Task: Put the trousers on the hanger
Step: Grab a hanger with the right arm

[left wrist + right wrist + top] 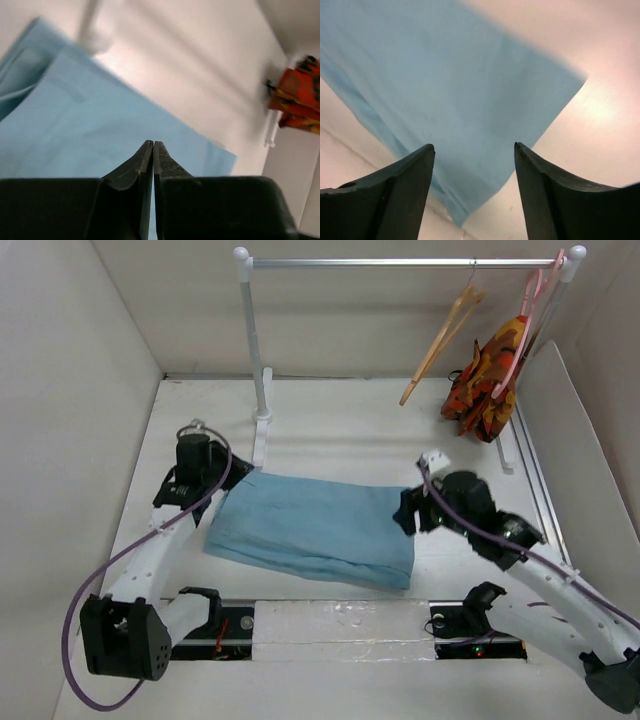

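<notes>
Hovering over the left end of the folded light blue trousers, the left pincer is pressing its jaws tight together with no cloth between them. The trousers are lying flat on the white worktop between the arms, and at their right end the right pincer is standing wide open, gripping nothing. Farther right, the tan wooden hanger is hanging from the metal rail, well apart from the trousers, beside a pink hanger carrying an orange patterned garment.
</notes>
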Tool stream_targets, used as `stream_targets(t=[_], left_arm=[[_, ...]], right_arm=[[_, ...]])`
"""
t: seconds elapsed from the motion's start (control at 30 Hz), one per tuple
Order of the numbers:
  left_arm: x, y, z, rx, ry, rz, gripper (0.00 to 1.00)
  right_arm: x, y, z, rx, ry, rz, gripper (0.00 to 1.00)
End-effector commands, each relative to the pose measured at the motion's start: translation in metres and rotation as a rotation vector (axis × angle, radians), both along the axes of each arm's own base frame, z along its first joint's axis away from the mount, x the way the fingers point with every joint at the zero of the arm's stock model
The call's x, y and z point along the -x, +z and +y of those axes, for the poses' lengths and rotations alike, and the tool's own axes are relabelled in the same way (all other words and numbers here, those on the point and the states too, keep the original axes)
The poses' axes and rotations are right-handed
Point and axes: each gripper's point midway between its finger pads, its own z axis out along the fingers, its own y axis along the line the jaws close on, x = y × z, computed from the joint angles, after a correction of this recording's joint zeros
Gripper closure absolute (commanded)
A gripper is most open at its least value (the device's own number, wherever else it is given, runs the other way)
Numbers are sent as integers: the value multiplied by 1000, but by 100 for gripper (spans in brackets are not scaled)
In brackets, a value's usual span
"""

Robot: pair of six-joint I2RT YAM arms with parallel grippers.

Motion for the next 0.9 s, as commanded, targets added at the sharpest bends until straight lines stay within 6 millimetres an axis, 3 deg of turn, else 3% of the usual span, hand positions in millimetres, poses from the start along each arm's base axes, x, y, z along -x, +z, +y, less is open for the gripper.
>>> stream_targets(t=[0.0,0.03,0.07,0.1,0.13,0.17,0.2,0.23,0.27,0.33,0.37,0.4,0.43,0.57,0.63,0.67,0.73,0.77,0.8,0.83,0.87], left_arm=[[-22,72,-41,-53,-201,-199,100],[-27,73,-50,-79,-231,-193,100],[-33,94,-57,-107,-249,-225,100],[-40,97,-58,-181,-254,-240,100],[-42,92,-80,-224,-314,-223,100],[-46,117,-89,-265,-329,-253,100],[-54,120,-86,-377,-303,-266,100],[-56,113,-106,-425,-346,-247,100],[-58,131,-111,-445,-343,-263,100],[-62,137,-117,-465,-355,-274,97],[-63,140,-119,-450,-360,-291,94],[-59,141,-122,-432,-377,-303,90],[-55,149,-121,-420,-379,-334,87],[-39,127,-123,-390,-428,-326,73],[-34,118,-124,-390,-452,-311,62],[-31,107,-123,-394,-464,-290,61],[-29,98,-123,-403,-476,-272,59],[-27,91,-121,-411,-483,-257,59],[-27,91,-121,-411,-483,-257,59],[-25,88,-121,-412,-486,-251,59],[-25,88,-122,-406,-490,-257,59]], right_arm=[[-46,118,1,-19,28,-250,29],[-71,173,-3,-43,-12,-332,23],[-81,197,-5,-28,-2,-387,19],[-90,218,-8,-32,-17,-418,16],[-101,265,-20,-58,-74,-507,12],[-120,270,-21,-45,-98,-501,11],[-131,280,-27,-50,-122,-515,11],[-140,291,-28,-67,-118,-527,10],[-164,302,-40,-69,-166,-537,10],[-186,308,-45,-95,-187,-525,9],[-196,323,-53,-114,-214,-544,9],[-216,310,-50,-100,-215,-506,9],[-227,310,-60,-79,-263,-506,9],[-268,308,-65,-153,-302,-501,8],[-285,291,-64,-206,-257,-472,8],[-291,294,-62,-248,-245,-489,8],[-298,276,-61,-279,-222,-444,9],[-299,276,-51,-335,-185,-464,8],[-299,276,-51,-336,-184,-464,9],[-300,257,-46,-374,-181,-422,10],[-303,262,-43,-403,-163,-461,11]])
